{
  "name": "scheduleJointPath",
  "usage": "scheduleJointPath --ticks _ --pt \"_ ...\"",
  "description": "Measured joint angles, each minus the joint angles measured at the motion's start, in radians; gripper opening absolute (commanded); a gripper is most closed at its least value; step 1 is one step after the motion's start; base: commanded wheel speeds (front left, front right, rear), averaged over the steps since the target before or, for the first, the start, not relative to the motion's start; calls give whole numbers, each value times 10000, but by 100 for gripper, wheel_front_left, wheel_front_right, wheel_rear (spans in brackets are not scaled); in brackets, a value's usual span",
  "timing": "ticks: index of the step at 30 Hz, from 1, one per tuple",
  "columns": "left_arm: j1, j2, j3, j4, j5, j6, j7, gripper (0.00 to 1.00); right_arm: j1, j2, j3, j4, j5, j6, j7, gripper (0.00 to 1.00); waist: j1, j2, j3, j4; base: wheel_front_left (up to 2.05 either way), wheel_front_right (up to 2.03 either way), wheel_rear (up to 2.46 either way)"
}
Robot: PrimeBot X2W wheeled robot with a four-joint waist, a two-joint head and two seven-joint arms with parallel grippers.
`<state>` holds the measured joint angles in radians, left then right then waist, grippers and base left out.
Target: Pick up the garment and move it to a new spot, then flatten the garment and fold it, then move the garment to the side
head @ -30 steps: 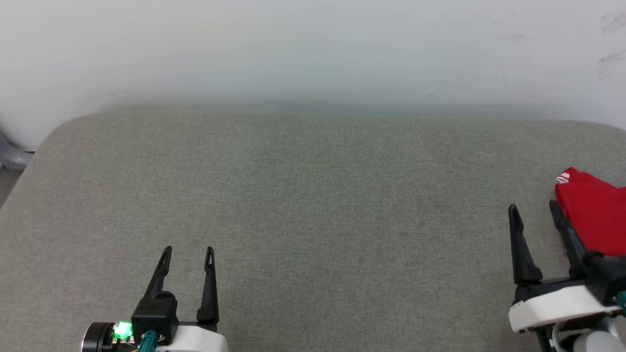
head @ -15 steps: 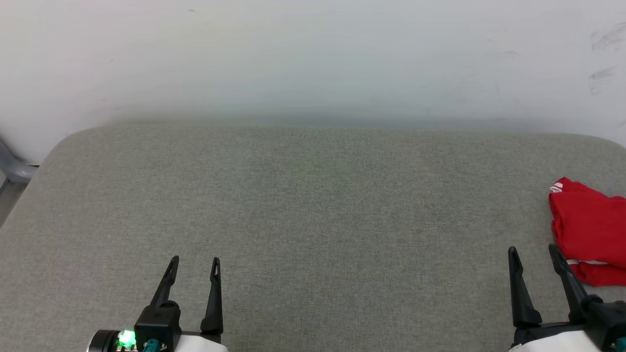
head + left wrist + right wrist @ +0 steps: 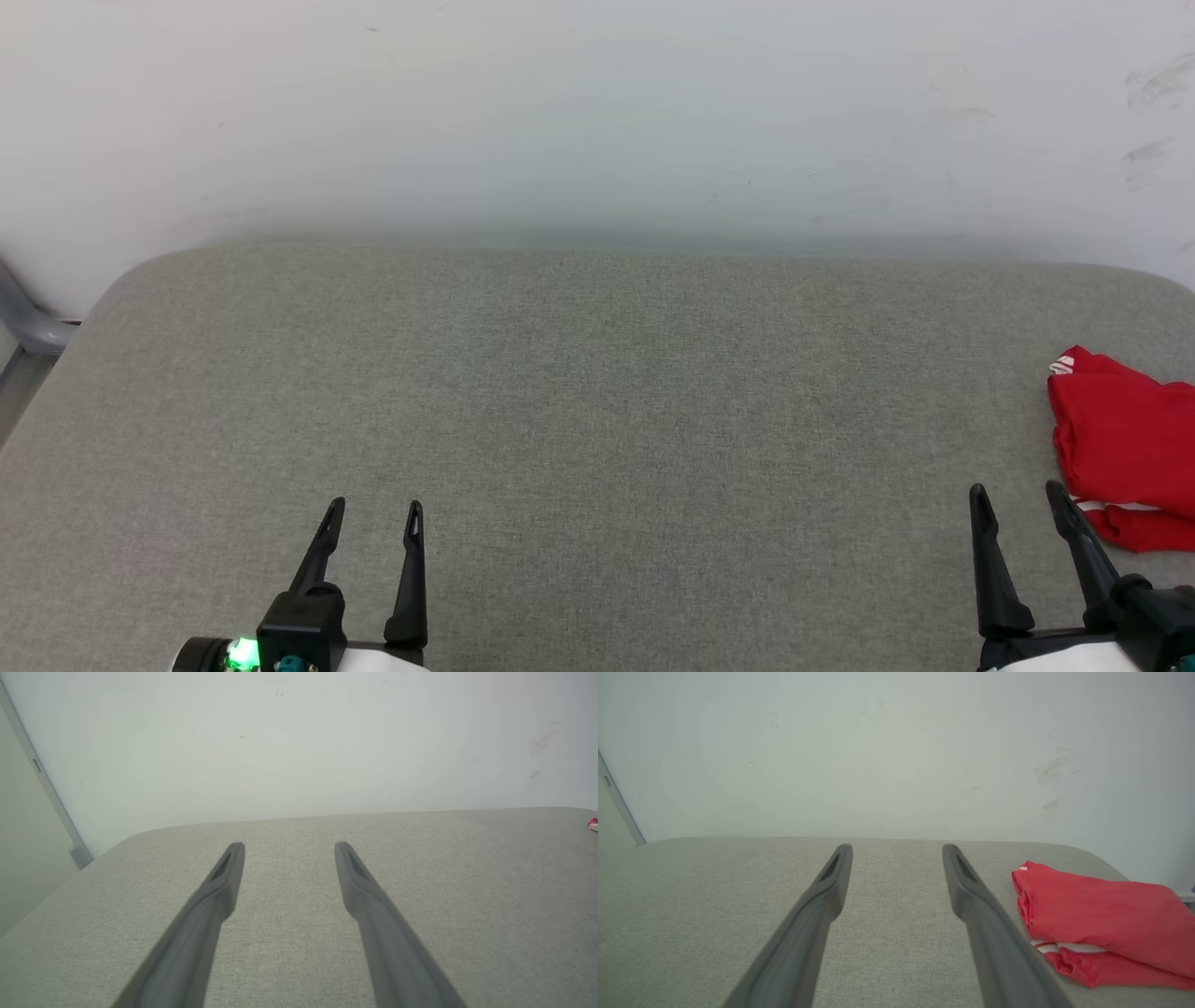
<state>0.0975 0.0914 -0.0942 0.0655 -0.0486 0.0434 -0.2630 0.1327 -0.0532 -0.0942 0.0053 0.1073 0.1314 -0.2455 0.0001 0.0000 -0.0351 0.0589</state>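
Head view: a grey fabric-covered counter [image 3: 597, 392] stretches across to a pale wall [image 3: 597, 112]. The left gripper [image 3: 376, 506] sits at the lower left, its two dark fingers [image 3: 408, 579] pointing up the picture, spread apart and holding nothing, with a green light [image 3: 241, 653] glowing at its base. The right gripper [image 3: 1016, 489] sits at the lower right, its fingers likewise parted and empty. The garment [image 3: 1125, 439], a red jersey folded into a compact bundle, lies on the counter at the far right edge of the picture, just beside the right gripper's outer finger. A strip of white-and-red trim [image 3: 1111, 507] peeks out along its near side. A grey post [image 3: 23, 322] stands past the counter's left corner.

Left wrist view: the left gripper [image 3: 289, 845] hangs above bare counter, fingers wide apart with only grey fabric between them. A small red-and-white sliver of the garment [image 3: 593, 824] shows at the far right edge, well apart from this gripper.

Right wrist view: the right gripper [image 3: 897, 847] is spread open over the counter, gripping nothing. The garment [image 3: 1097, 910] lies to the right of its right-hand finger, close alongside but outside the gap. Its layers are stacked, with the striped trim sandwiched low in the fold. Dark scuffs [image 3: 1052, 772] mark the wall behind.
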Motion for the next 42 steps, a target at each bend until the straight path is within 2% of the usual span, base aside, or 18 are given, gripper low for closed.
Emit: scheduleJointPath --ticks 1,2,7,25,26,42 --pt "10 -6 10 2 -13 -15 0 100 1 2 8 6 33 0 2 100 0 0 -3 -2 0 0 0" --pt "17 -15 17 19 -13 -12 2 0 3 2 17 35 67 0 0 0 0 0 -6 -4 0 0 0" --pt "197 -67 2 464 -111 -10 69 0 10 4 54 479 176 2 25 0 0 0 -5 -7 0 0 0" --pt "-182 -125 431 805 -3689 -382 930 0 -341 6 17 938 3572 2 871 0 0 0 52 -93 0 0 0" --pt "-258 -134 502 846 -4217 -454 1035 0 -406 6 8 1009 4088 0 984 0 0 0 62 -107 0 0 0" --pt "-658 -207 855 1045 -6765 -706 1647 0 -827 8 -44 1319 6525 0 1582 0 0 0 110 -181 0 0 0"
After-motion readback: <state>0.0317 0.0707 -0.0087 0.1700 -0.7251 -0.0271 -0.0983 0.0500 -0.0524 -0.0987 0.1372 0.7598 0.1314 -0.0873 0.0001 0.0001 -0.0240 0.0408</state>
